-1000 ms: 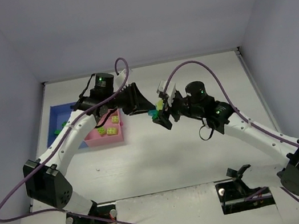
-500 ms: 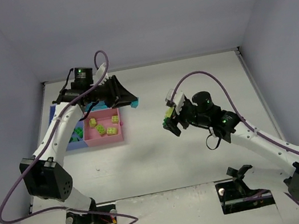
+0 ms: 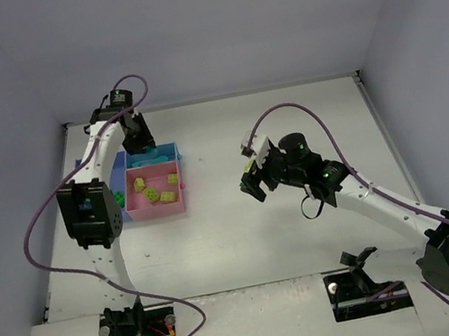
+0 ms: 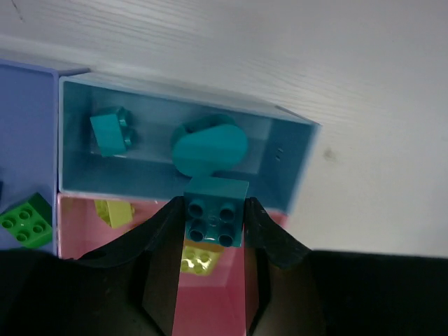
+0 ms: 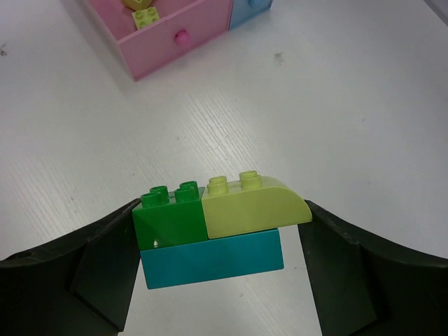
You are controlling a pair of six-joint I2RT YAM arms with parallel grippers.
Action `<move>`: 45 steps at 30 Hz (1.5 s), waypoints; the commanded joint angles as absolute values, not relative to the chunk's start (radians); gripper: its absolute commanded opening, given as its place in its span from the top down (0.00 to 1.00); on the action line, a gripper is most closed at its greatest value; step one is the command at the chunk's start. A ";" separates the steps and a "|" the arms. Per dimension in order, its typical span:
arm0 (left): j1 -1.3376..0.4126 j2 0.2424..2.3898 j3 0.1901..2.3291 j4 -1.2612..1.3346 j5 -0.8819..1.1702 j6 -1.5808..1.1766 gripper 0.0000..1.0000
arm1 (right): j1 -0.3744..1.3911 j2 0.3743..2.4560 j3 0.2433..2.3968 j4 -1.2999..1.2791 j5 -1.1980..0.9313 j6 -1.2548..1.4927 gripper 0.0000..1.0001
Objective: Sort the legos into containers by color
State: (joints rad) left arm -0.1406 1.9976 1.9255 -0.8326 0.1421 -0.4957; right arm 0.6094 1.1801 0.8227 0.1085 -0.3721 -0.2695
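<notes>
Nestling in left hand (image 4: 214, 225): teal lego (image 4: 215, 210)

White desk (image 3: 238, 244) open along near and right edges; joined blue, pink and light-blue plastic trays (image 3: 158, 213) block the far-left corner, left hand (image 3: 140, 144) over them.

Teal lego (image 4: 213, 220) above light-blue tray (image 4: 287, 157)

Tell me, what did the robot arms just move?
The left gripper carried a teal brick away from the right gripper, back over the light-blue tray. The right gripper drew back slightly, still holding its three-brick stack. The trays stayed put.
</notes>
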 commanded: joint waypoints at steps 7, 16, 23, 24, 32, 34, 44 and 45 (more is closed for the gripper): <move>-0.140 2.097 2.025 -0.813 0.009 -0.471 0.42 | 0.607 1.230 0.911 0.178 -0.396 -0.268 0.95; -0.167 1.789 1.791 -0.720 0.421 -0.504 0.29 | 0.607 1.272 0.965 0.198 -0.466 -0.285 0.92; -0.346 1.658 1.683 -0.683 0.729 -0.555 0.29 | 0.612 1.299 1.011 0.201 -0.520 -0.308 0.90; -0.372 1.643 1.678 -0.686 0.756 -0.557 0.29 | 0.612 1.304 1.015 0.201 -0.526 -0.310 0.90; -0.483 1.597 1.597 -0.584 0.796 -0.647 0.29 | 0.618 1.313 1.048 0.201 -0.578 -0.322 0.89; -0.489 1.597 1.594 -0.586 0.795 -0.647 0.29 | 0.618 1.309 1.055 0.201 -0.591 -0.324 0.88; -0.514 1.611 1.557 -0.525 0.845 -0.679 0.55 | 0.624 1.302 1.065 0.204 -0.600 -0.310 0.87; -0.515 1.611 1.551 -0.517 0.851 -0.684 0.60 | 0.626 1.301 1.065 0.207 -0.595 -0.310 0.87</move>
